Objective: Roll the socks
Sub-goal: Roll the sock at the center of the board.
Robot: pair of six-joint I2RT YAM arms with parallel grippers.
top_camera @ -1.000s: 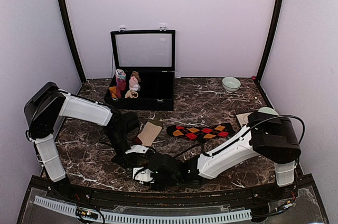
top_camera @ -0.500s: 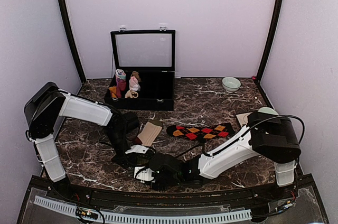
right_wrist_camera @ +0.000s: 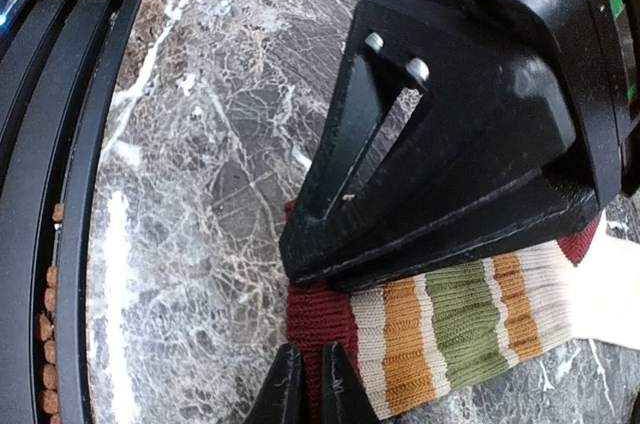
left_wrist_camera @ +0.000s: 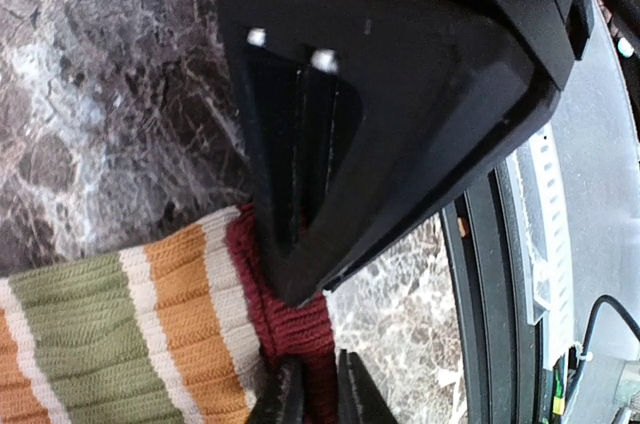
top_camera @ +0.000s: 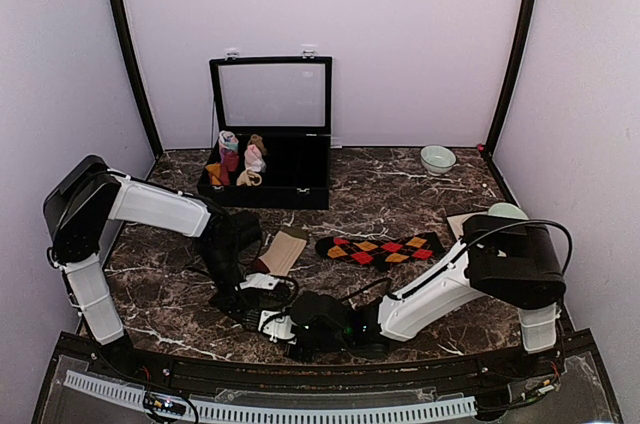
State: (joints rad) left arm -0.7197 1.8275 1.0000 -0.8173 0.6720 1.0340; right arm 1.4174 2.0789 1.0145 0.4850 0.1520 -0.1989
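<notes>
The striped sock [left_wrist_camera: 120, 324] lies near the table's front edge, cream with orange and green bands and a maroon toe [right_wrist_camera: 318, 319]. In the top view only its cream leg [top_camera: 285, 249] shows between the arms. My left gripper [left_wrist_camera: 318, 396] is shut on the maroon toe, with knit pinched between its tips. My right gripper [right_wrist_camera: 305, 389] is shut on the same toe from the opposite side. Both grippers meet low over the sock, left [top_camera: 262, 296] and right [top_camera: 278, 322]. A black argyle sock [top_camera: 380, 247] lies flat to the right, untouched.
A black case [top_camera: 270, 189] with its lid raised stands at the back left, with small sock rolls [top_camera: 238, 162] in its left compartment. A pale bowl [top_camera: 437, 158] sits at the back right. The black front rail [right_wrist_camera: 40, 194] runs close beside the grippers.
My right gripper's jaws have closed on the maroon toe. The left gripper keeps its pinch, and both arms have barely shifted.
</notes>
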